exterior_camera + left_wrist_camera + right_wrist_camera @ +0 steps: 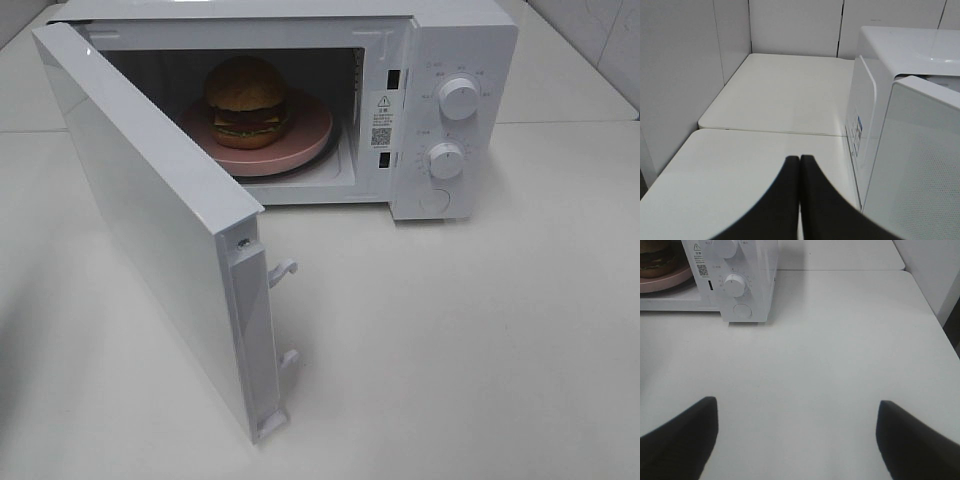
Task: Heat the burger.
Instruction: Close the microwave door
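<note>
The burger (246, 103), with a golden-brown bun and layers of cheese and patty, sits on a pink plate (305, 130) inside the white microwave (465, 45), whose door (160, 215) stands swung wide open toward the front left. The right wrist view catches the burger's edge (657, 260) on the plate (665, 284). My left gripper (799, 161) is shut and empty, beside the microwave's left side (867, 100). Over bare table to the right of the microwave, my right gripper (797, 407) is open and holds nothing. Neither gripper shows in the exterior high view.
Two round knobs (458, 97) (446, 160) and a round button (434, 200) sit on the microwave's right panel. Two latch hooks (284, 270) stick out of the open door's edge. White walls (685, 75) border the table (450, 330) at the left and back.
</note>
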Robot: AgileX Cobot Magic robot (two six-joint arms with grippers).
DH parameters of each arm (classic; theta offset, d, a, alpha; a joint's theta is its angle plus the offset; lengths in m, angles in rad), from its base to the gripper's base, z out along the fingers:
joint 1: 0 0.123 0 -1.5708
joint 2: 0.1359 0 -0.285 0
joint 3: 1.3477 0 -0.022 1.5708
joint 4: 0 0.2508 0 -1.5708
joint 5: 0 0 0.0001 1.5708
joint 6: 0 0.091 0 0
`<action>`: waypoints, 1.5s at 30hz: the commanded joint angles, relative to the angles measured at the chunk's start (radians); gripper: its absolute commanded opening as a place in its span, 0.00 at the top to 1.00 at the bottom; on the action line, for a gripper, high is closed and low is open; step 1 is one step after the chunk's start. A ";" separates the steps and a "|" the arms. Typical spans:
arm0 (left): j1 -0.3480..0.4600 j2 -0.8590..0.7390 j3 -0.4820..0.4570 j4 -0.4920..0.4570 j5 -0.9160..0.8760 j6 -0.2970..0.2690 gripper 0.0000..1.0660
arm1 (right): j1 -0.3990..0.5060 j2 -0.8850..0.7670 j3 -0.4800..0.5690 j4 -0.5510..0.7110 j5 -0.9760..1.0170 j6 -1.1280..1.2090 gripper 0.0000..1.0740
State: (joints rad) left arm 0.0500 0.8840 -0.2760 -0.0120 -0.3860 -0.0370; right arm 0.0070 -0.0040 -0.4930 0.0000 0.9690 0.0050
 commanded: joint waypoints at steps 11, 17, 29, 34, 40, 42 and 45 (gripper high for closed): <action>-0.005 0.316 0.040 0.393 -0.391 -0.255 1.00 | -0.007 -0.030 0.003 0.000 -0.009 -0.005 0.28; -0.005 0.448 0.040 0.495 -0.559 -0.257 1.00 | -0.007 -0.030 0.003 0.000 -0.009 -0.005 0.28; -0.005 0.660 -0.032 0.592 -0.654 -0.250 1.00 | -0.007 -0.030 0.003 0.000 -0.009 -0.005 0.28; -0.008 0.701 -0.084 0.596 -0.653 -0.301 1.00 | -0.007 -0.030 0.003 0.000 -0.009 -0.005 0.28; -0.072 0.760 -0.150 0.578 -0.633 -0.294 1.00 | -0.007 -0.030 0.003 0.000 -0.009 -0.005 0.28; -0.085 0.767 -0.157 0.573 -0.624 -0.294 1.00 | -0.007 -0.030 0.003 0.000 -0.009 -0.005 0.28; -0.120 0.798 -0.191 0.562 -0.606 -0.294 1.00 | -0.007 -0.030 0.003 0.000 -0.009 -0.005 0.28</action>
State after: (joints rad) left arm -0.0550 1.6740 -0.4470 0.5680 -0.9980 -0.3240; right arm 0.0070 -0.0040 -0.4930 0.0000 0.9690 0.0000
